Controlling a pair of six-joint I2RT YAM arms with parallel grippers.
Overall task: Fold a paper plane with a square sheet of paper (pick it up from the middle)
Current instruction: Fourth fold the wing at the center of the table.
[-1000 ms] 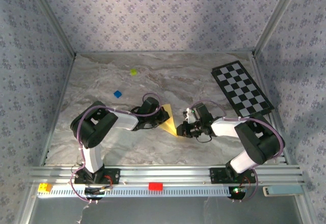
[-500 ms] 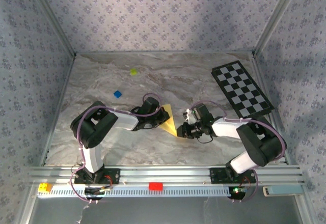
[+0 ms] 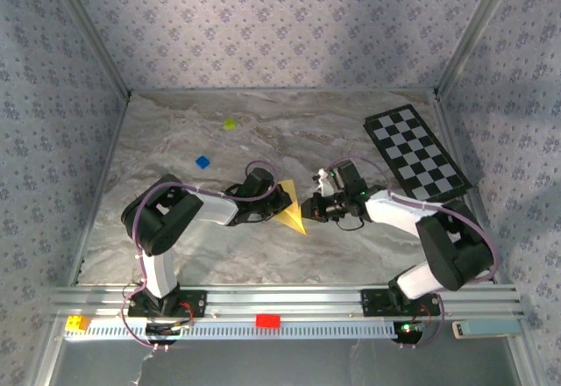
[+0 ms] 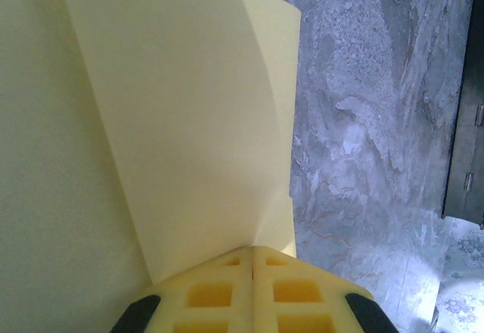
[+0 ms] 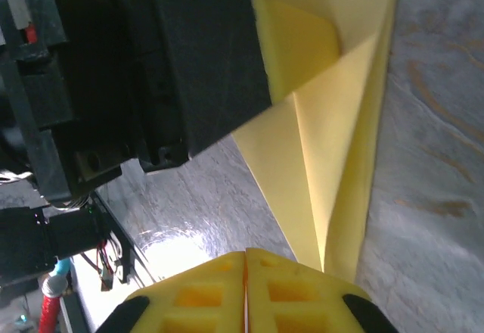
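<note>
Left gripper (image 4: 252, 251) pinches the folded square sheet of paper (image 3: 291, 212) mid-table — right gripper (image 5: 246, 256), pads pressed together, sits by the crease. Best approach: press flat along the fold, evenly — left anchoring firmly.

The two-jointed black left arm (image 3: 188, 210) and right arm (image 3: 412, 215) reach inward to mid-frame. The left gripper (image 4: 252, 251) pinches thin yellow paper (image 4: 189, 121) between closed pads. The right gripper (image 5: 246, 256) has its pads pressed together.
</note>
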